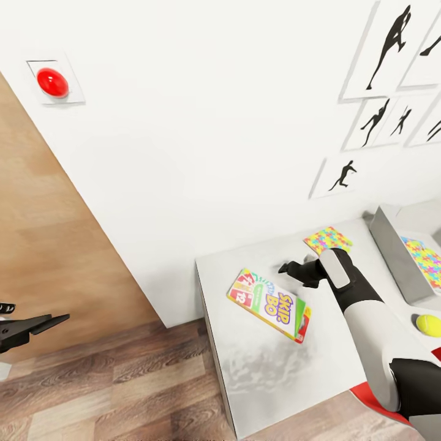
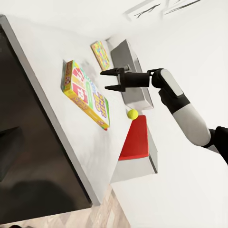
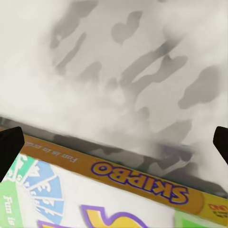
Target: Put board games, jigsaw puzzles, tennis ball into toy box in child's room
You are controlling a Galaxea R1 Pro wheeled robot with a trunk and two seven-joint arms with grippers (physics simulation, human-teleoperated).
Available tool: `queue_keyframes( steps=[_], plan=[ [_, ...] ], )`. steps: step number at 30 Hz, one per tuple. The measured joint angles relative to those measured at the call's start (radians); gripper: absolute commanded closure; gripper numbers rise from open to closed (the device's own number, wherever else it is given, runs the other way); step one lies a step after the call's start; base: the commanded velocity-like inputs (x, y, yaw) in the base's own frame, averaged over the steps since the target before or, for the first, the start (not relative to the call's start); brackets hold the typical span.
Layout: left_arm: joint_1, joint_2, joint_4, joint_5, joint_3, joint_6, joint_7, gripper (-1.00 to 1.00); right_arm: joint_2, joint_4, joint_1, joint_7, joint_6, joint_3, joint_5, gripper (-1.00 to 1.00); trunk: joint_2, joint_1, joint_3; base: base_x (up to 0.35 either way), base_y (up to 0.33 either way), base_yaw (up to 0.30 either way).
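Fingers [image 2: 110, 80] spread above SKIP-BO box [image 1: 269, 304], toy box [image 1: 392, 257] cropped

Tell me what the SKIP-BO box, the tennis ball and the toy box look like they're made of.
SKIP-BO box: likely printed cardboard, smooth; flat shape, sharp edges, colour print on face and spine.
Tennis ball: plain yellow-green sphere, matte; felt can't be confirmed, no seam or fuzz visible.
Toy box: plain grey, thin flat walls, dull even finish; probably plastic, though it could be painted metal.
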Motion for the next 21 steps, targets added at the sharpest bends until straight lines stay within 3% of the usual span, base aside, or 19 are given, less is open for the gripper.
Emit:
queue_keyframes(
  steps=[21],
  plan=[
    [0.0,0.0,0.001,0.001,0.001,0.0,0.0,-1.0,-0.001,0.0,0.0,0.001,0.0,0.0,0.0,-1.0,0.0,0.0,-0.026,-0.046,0.024,0.0]
  ],
)
